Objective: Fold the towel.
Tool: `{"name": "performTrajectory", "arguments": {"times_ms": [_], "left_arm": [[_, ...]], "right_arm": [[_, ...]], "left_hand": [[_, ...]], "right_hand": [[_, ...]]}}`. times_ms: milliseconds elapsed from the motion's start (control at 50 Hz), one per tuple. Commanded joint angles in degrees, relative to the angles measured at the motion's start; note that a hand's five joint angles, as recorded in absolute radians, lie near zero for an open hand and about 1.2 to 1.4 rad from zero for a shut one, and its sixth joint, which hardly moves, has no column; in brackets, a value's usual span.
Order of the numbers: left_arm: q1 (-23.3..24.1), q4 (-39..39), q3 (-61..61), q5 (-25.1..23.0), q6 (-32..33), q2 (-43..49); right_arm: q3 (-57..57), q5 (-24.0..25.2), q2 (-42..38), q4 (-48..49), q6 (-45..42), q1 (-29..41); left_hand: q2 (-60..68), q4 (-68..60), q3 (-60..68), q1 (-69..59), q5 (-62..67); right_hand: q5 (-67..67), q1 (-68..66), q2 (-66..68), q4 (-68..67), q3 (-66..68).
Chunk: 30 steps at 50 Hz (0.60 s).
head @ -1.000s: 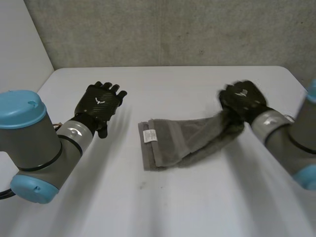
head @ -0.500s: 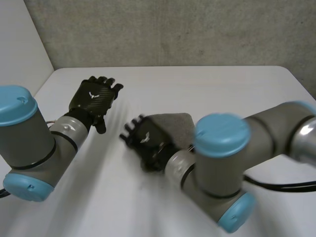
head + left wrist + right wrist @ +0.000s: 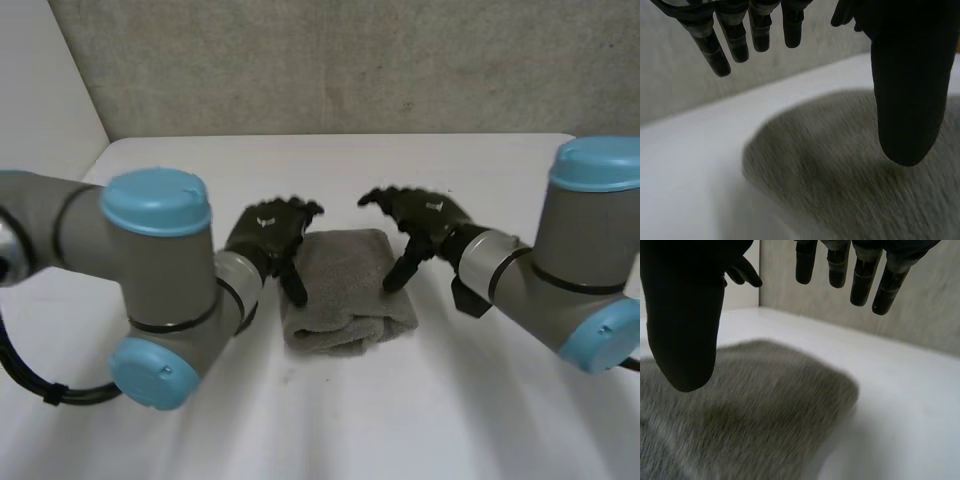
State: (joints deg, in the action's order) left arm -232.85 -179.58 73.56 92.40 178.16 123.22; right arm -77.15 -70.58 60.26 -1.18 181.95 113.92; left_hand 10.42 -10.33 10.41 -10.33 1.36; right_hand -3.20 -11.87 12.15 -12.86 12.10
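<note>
1. Grey terry towel (image 3: pixel 345 290) lies bunched in a thick, roughly square bundle at the middle of the white worktop (image 3: pixel 400 420). Its edge toward 6 o'clock is rounded and uneven.
2. By the look of it, the step in hand is tidying and flattening this bundle. To do it well, lower both palms evenly and press straight down. Don't sweep sideways, since the loose top layer would likely slide off the one beneath. Nudge the lumpy 6 o'clock edge inward before pressing.
3. At the towel's 10 o'clock, the left robot hand (image 3: pixel 268 232) is released and grasps nothing. Its fingers (image 3: pixel 735 40) are straight and reach toward the right hand, and the thumb points down close over the cloth. I cannot tell whether it touches.
4. At the towel's 2 o'clock, the right robot hand (image 3: pixel 420 215) mirrors it. It is also released and empty, fingers (image 3: pixel 860 280) spread toward the other hand and thumb angled down at the cloth's edge.
5. Both forearms slant inward from 8 and 4 o'clock.
</note>
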Motion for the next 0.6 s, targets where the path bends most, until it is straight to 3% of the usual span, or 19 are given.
{"name": "performTrajectory", "arguments": {"times_ms": [20,240,400,480,600], "left_arm": [[0.2,2.0,-0.2,3.3,-1.1,4.7],[0.3,2.0,-0.2,3.0,-1.1,5.1],[-0.4,2.0,0.0,3.1,-0.8,-6.8],[-1.6,2.1,0.0,3.4,-0.8,-13.3],[-9.4,2.9,0.3,2.9,-0.5,-23.7]], "right_arm": [[5.2,0.2,-9.5,-5.0,-0.6,0.4],[6.6,-2.5,-11.1,-5.1,-7.8,1.2],[5.4,-5.3,2.9,-3.7,-7.8,0.8],[4.6,-11.3,11.0,-2.3,-8.0,0.3],[3.3,-16.2,18.7,-1.7,-8.4,-2.1]], "left_hand": [[0.6,-0.7,0.6,-0.7,-0.3],[0.1,-0.2,0.1,-0.2,-0.8],[-0.2,0.1,-0.2,0.1,-1.1],[-0.2,0.1,-0.2,0.1,-1.1],[-0.2,0.1,-0.2,0.1,-1.1]], "right_hand": [[3.2,1.9,-2.2,2.9,-2.1],[3.2,1.9,-2.2,2.9,-2.1],[3.2,1.9,-2.2,2.9,-2.1],[3.2,1.9,-2.2,2.9,-2.1],[3.2,1.9,-2.2,2.9,-2.1]]}}
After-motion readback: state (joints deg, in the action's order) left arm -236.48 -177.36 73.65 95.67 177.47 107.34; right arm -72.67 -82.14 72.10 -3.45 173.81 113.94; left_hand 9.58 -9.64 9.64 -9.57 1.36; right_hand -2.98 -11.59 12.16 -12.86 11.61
